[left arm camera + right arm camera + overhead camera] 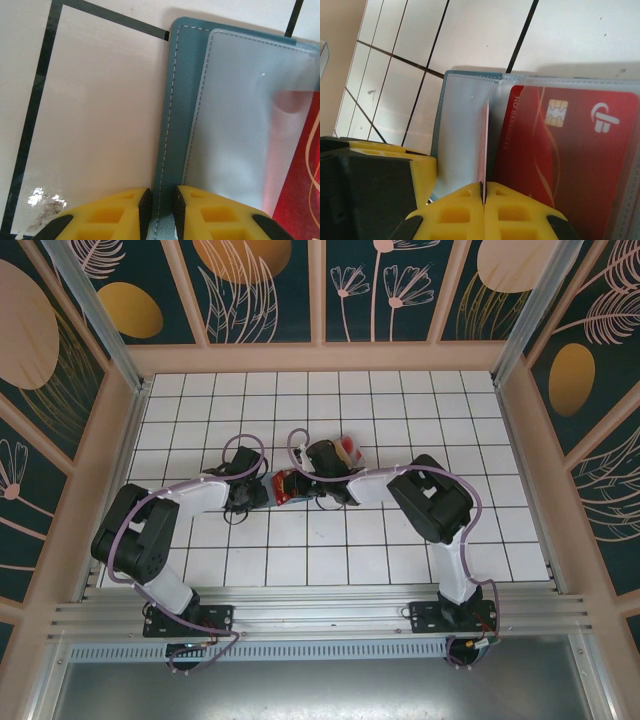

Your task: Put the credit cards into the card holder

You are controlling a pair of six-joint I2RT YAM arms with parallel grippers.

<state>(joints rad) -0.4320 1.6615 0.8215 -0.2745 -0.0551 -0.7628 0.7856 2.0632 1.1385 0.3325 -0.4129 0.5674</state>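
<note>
The left tool [162, 205] rests part-open on the card holder's edge, likely steadying it, while the right tool [484, 192] grips a card [484, 150] edge-on over its clear pocket [462, 130].

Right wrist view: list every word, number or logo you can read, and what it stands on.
"NO 8888": sideways along the left edge of the red card; the further digits are partly blurred, ending in "45".
White round logo, no letters: same card, beside the chip.
Held card, edge-on in the right gripper: face hidden.
Holder: no text.
</note>
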